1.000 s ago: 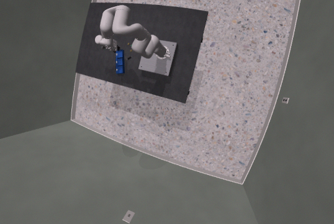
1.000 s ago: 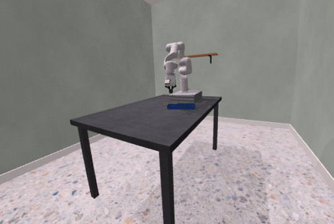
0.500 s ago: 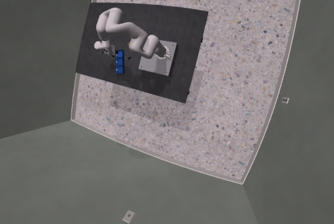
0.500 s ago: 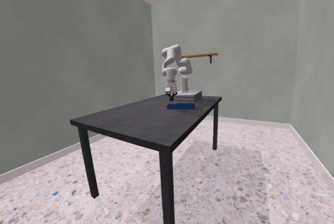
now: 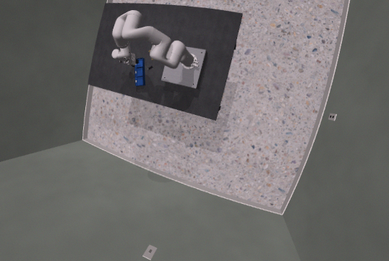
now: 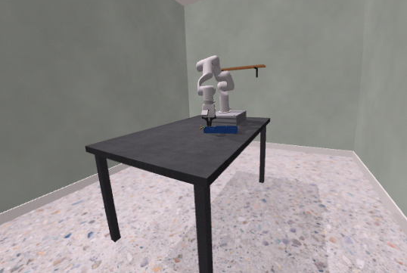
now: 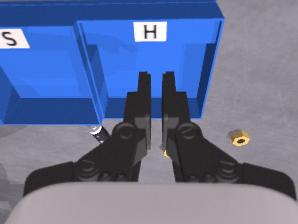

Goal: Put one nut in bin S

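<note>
end effector [image 7: 156, 92]: fingers nearly together, nothing between them, tips over the near wall of the blue bin marked H [image 7: 207, 55] | bin marked S [image 7: 37, 80]: adjoining on its left | 1 yellow nut [image 7: 239, 137]: on the table [image 7: 260, 75], right of the fingers, outside the bins | battery [image 7: 99, 132]: partly hidden, just beside the bins' near wall

The arm [image 6: 212, 85] folds downward, its pincer [image 7: 156, 82] slightly open and gripping nothing.
</note>
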{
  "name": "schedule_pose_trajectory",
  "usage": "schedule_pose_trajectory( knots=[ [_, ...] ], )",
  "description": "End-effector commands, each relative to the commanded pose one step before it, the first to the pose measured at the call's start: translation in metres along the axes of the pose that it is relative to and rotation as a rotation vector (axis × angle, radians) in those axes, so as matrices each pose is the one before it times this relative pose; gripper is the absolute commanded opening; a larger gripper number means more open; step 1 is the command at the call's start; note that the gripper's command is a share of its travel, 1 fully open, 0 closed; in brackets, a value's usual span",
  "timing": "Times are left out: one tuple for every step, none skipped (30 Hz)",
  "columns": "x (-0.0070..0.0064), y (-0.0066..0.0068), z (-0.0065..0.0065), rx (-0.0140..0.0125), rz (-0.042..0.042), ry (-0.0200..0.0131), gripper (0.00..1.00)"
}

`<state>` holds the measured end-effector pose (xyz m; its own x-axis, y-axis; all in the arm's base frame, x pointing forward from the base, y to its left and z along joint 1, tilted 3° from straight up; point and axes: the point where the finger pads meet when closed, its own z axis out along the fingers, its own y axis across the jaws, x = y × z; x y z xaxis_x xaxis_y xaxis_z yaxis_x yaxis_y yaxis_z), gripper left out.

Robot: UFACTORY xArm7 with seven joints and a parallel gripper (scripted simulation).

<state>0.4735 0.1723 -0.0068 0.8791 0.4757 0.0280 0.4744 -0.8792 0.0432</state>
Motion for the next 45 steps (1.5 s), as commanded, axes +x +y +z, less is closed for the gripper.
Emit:
schedule_pose_trajectory(
  knots=[
    [0.00268, 0.00027, 0.00746, -0.00144, -0.00003, 0.00593, 0.07],
    [-0.00001, 0.0, 0.00267, 0.00001, 0.0, 0.0, 0.07],
    [-0.00001, 0.0, 0.00267, 0.00001, 0.0, 0.0, 0.07],
    [-0.00001, 0.0, 0.00267, 0.00001, 0.0, 0.0, 0.07],
    [-0.00001, 0.0, 0.00267, 0.00001, 0.0, 0.0, 0.07],
    [-0.00001, 0.0, 0.00267, 0.00001, 0.0, 0.0, 0.07],
    [-0.00001, 0.0, 0.00267, 0.00001, 0.0, 0.0, 0.07],
    [-0.00001, 0.0, 0.00267, 0.00001, 0.0, 0.0, 0.07],
    [0.0, 0.0, 0.00174, 0.0, 0.0, 0.0, 0.07],
    [0.00001, 0.0, 0.00001, 0.0, 0.0, 0.0, 0.07],
    [0.0, 0.0, 0.0, 0.0, 0.0, 0.0, 0.07],
    [0.0, 0.0, 0.0, 0.0, 0.0, 0.0, 0.07],
    [0.0, 0.0, 0.0, 0.0, 0.0, 0.0, 0.07],
    [0.0, 0.0, 0.0, 0.0, 0.0, 0.0, 0.07],
    [0.0, 0.0, 0.0, 0.0, 0.0, 0.0, 0.07],
    [-0.00001, 0.00001, -0.00003, 0.00001, 0.0, 0.0, 0.07],
    [0.00001, 0.0, 0.00001, 0.0, 0.0, 0.0, 0.07],
    [0.0, 0.0, 0.00001, 0.0, 0.0, 0.0, 0.07],
    [0.0, 0.0, 0.0, 0.0, 0.0, 0.0, 0.07],
    [0.0, 0.0, 0.0, 0.0, 0.0, 0.0, 0.07],
    [0.0, 0.0, 0.0, 0.0, 0.0, 0.0, 0.07],
    [0.0, 0.0, 0.0, 0.0, 0.0, 0.0, 0.07],
    [0.0, 0.0, 0.0, 0.0, 0.0, 0.0, 0.07],
    [0.0, 0.0, 0.0, 0.0, 0.0, 0.0, 0.07],
    [0.0, 0.0, 0.0, 0.0, 0.0, 0.0, 0.07],
    [0.0, 0.0, 0.0, 0.0, 0.0, 0.0, 0.07],
    [0.0, 0.0, 0.0, 0.0, 0.0, 0.0, 0.07],
    [0.00005, 0.00002, -0.00008, -0.00004, 0.00001, 0.00015, 0.07],
    [-0.00001, 0.0, 0.00001, 0.00001, 0.0, -0.00002, 0.07],
    [0.0, 0.0, 0.0, 0.0, 0.0, -0.00001, 0.07],
    [0.0, 0.0, 0.0, 0.0, 0.0, 0.0, 0.07],
    [0.0, 0.0, 0.0, 0.0, 0.0, 0.0, 0.07],
    [-0.00004, -0.00001, 0.00006, 0.00003, -0.00001, -0.00012, 0.07],
    [0.0, 0.0, 0.0, 0.0, 0.0, 0.0, 0.07],
    [0.00005, 0.00002, -0.00007, -0.00004, 0.00001, 0.00015, 0.07],
    [-0.00001, 0.0, 0.00001, 0.00001, 0.0, -0.00003, 0.07],
    [-0.00001, 0.0, 0.00001, 0.00001, 0.0, -0.00003, 0.07],
    [0.0, 0.0, 0.0, 0.0, 0.0, -0.00001, 0.07],
    [0.0, 0.0, 0.0, 0.0, 0.0, 0.00001, 0.07],
    [0.0, 0.0, 0.0, 0.0, 0.0, 0.00001, 0.07],
    [0.0, 0.0, 0.0, 0.0, 0.0, 0.0, 0.07],
    [0.0, 0.0, 0.0, 0.0, 0.0, 0.0, 0.07],
    [0.0, 0.0, 0.0, 0.0, 0.0, 0.0, 0.07],
    [0.0, 0.0, 0.0, 0.0, 0.0, 0.0, 0.07],
    [0.0, 0.0, 0.0, 0.0, 0.0, 0.0, 0.07]
  ],
)
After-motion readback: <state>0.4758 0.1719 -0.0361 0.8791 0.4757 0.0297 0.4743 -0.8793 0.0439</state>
